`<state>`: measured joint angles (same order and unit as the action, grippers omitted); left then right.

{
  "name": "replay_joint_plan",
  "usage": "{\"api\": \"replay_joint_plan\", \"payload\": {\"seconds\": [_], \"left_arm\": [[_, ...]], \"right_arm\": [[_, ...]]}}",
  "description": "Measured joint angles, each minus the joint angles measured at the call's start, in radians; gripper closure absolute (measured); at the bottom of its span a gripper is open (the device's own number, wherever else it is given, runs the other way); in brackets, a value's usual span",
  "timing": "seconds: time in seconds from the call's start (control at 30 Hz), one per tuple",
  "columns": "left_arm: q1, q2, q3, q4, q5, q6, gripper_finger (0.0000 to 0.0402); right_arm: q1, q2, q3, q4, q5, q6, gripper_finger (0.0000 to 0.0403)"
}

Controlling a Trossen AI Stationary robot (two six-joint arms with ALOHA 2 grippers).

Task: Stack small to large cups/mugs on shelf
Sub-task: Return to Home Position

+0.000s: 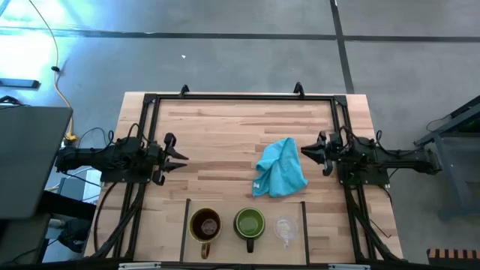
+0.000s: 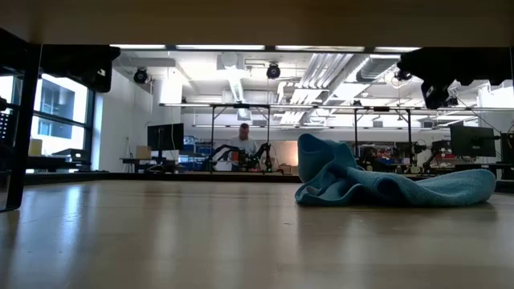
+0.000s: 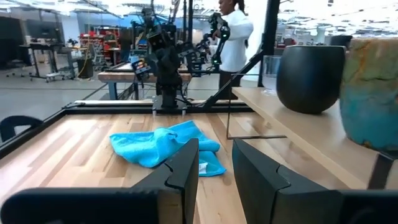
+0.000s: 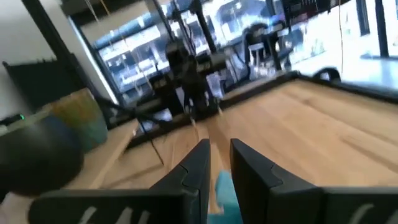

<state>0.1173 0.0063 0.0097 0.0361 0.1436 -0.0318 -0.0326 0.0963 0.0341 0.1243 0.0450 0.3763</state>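
High view: the left gripper (image 1: 182,156) and the right gripper (image 1: 306,151) are held slightly parted and empty, above the table (image 1: 225,127), touching nothing.

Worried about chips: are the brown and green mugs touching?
Apart. The high view shows bare shelf between the brown mug and the green mug. The left gripper and right gripper hang far off.

I can read no word, number or brand anywhere. The brown mug (image 1: 205,225), green mug (image 1: 250,223) and glass cup (image 1: 285,227) on the shelf (image 1: 225,206) show no legible marks. Neither does the turquoise cloth (image 1: 280,169) near that shelf.
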Motion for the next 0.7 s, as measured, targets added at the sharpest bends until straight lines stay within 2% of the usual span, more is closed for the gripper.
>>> {"api": "replay_joint_plan", "payload": {"seconds": [0.23, 0.7], "left_arm": [[0.0, 0.0, 0.0, -0.005, -0.033, -0.003, 0.0316], [0.0, 0.0, 0.0, -0.005, -0.033, -0.001, 0.0316]], "right_arm": [[0.0, 0.0, 0.0, -0.092, -0.054, 0.0, 0.035], [0.0, 0.0, 0.0, -0.172, -0.061, -0.088, 0.035]]}}
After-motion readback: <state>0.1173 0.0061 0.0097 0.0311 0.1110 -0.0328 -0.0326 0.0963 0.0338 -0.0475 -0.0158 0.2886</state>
